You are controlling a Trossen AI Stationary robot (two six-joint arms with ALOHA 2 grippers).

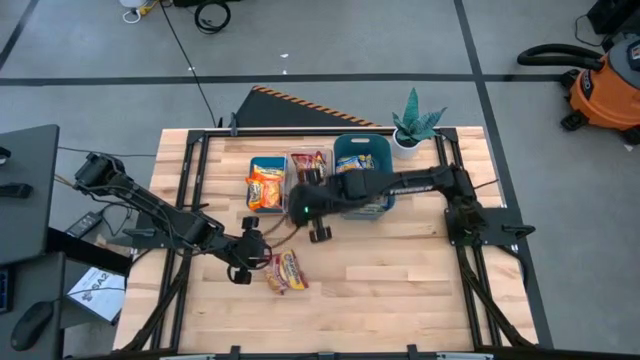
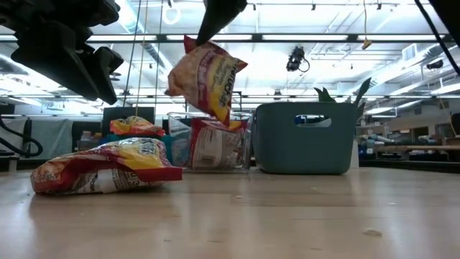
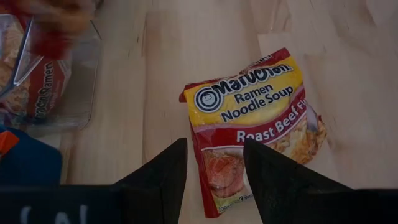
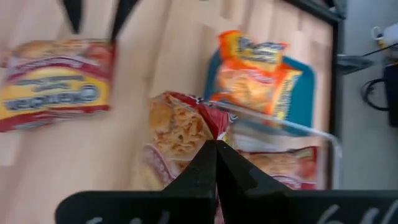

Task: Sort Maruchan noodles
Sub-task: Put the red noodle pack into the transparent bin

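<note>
just "maruchan ramen noodle soup" packet (image 3: 252,124)

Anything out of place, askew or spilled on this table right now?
Nothing spilled or damaged. One red Maruchan packet lies loose on the bare wood, outside the bins, under the open left gripper. The right gripper is shut on another red packet, which dangles tilted by one corner above the clear bin.
</note>
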